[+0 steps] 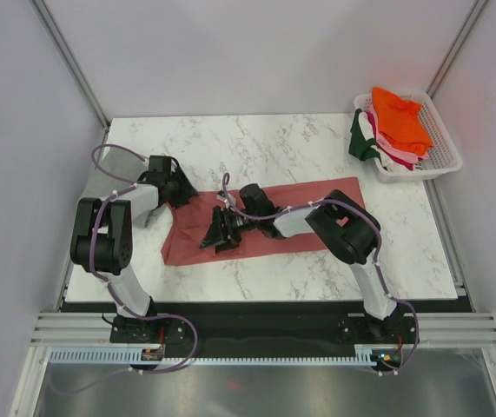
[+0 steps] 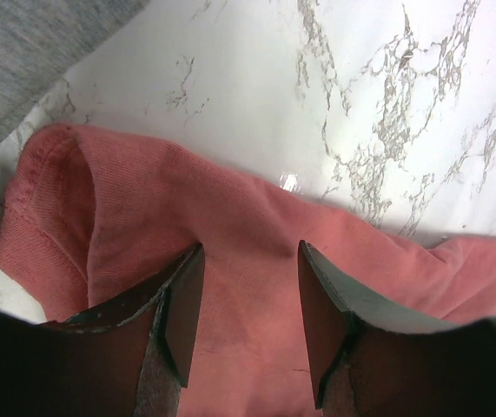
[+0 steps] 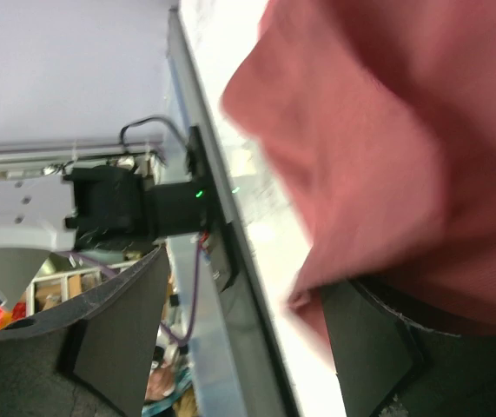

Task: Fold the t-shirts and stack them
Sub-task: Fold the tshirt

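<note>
Pink tee [image 1: 308, 204] lies flat on the table [image 1: 274, 139], a long strip running from near-left to far-right, roughly mid-table. Its right end stops short of the basket [image 1: 443, 161].

Left tool [image 1: 175, 184] is at the tee's far-left corner. In the left wrist view it [image 2: 251, 248] is spread open, fingers [image 2: 182, 313] down over the pink fabric [image 2: 256, 226] with cloth showing in the gap. Can't tell if the tips actually press on it. A rolled hem or sleeve edge sits just left of the fingers. A grey tee [image 2: 30, 61] fills the top-left corner of that view, right beside the pink edge.

Right tool [image 1: 217, 230] is over the left-middle part of the tee, arm reaching across it from the right. In the right wrist view it [image 3: 252, 274] is wide open, nothing pinched. Pink cloth [image 3: 386, 130] hangs close to the lens and drapes over one finger [image 3: 378, 347]. That view is blurred, so the exact contact is unclear. Behind it is the table's near edge and a black unit [image 3: 117, 208] with a green LED.

The basket sits at the far-right corner of the table, well apart from both tools. It holds bunched tees: an orange tee [image 1: 401, 117] on top and a dark green tee [image 1: 360, 139] hanging over its left rim.
</note>
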{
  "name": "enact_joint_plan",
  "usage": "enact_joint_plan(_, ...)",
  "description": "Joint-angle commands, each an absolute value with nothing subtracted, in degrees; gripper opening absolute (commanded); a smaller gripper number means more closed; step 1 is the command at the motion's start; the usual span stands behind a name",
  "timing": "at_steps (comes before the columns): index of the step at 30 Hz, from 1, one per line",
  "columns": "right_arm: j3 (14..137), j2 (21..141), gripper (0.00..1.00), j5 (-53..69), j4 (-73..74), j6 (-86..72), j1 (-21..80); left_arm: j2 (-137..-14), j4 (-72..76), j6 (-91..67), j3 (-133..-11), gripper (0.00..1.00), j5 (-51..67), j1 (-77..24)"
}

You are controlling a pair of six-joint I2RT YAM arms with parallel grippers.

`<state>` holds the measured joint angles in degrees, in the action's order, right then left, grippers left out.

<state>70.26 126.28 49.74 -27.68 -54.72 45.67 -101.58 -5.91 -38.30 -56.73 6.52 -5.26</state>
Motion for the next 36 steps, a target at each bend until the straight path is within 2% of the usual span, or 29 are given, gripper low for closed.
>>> enact_joint_plan(1, 65.40, 117.87, 0.77, 52.38, -36.19, -58.00, 48.60, -101.34, -7.91, -36.04, -57.83, 0.55, 4.83, -5.01)
enact_joint_plan(8, 59.42, 110.57, 0.77, 52.12, -36.58, -56.45, 50.36, -101.08, -8.09, -36.04, -57.74, 0.55, 4.66, -5.01)
enact_joint_plan(14, 61.52, 106.53, 0.76, 47.82, -21.02, -45.99, 47.73, -100.20, -8.00, -35.86, -57.48, 0.55, 4.66, -5.01)
enact_joint_plan(18, 61.70, 98.12, 0.77, 42.29, -6.03, -36.51, 43.43, -97.40, -8.00, -35.51, -56.78, 0.57, 5.62, -5.10)
enact_joint_plan(22, 60.30, 90.45, 0.77, 30.96, 6.37, -30.59, 38.77, -92.13, -6.86, -35.95, -53.98, 0.64, 5.01, -5.97)
enact_joint_plan(27, 53.71, 79.75, 0.77, 10.87, 15.88, -28.22, 32.01, -84.83, -6.86, -38.05, -49.67, 0.68, 4.04, -7.82)
enact_joint_plan(30, 50.55, 75.43, 0.76, -2.83, 19.76, -28.56, 30.07, -78.94, -9.66, -41.38, -47.47, 0.71, 1.51, -9.22)
enact_joint_plan(34, 46.59, 71.29, 0.72, -13.78, 21.62, -31.72, 27.87, -69.54, -11.51, -45.17, -40.70, 0.79, -2.37, -12.30)
enact_joint_plan(36, 44.65, 69.79, 0.71, -17.12, 21.88, -33.83, 26.03, -64.80, -13.00, -46.05, -38.42, 0.79, -2.29, -12.57)
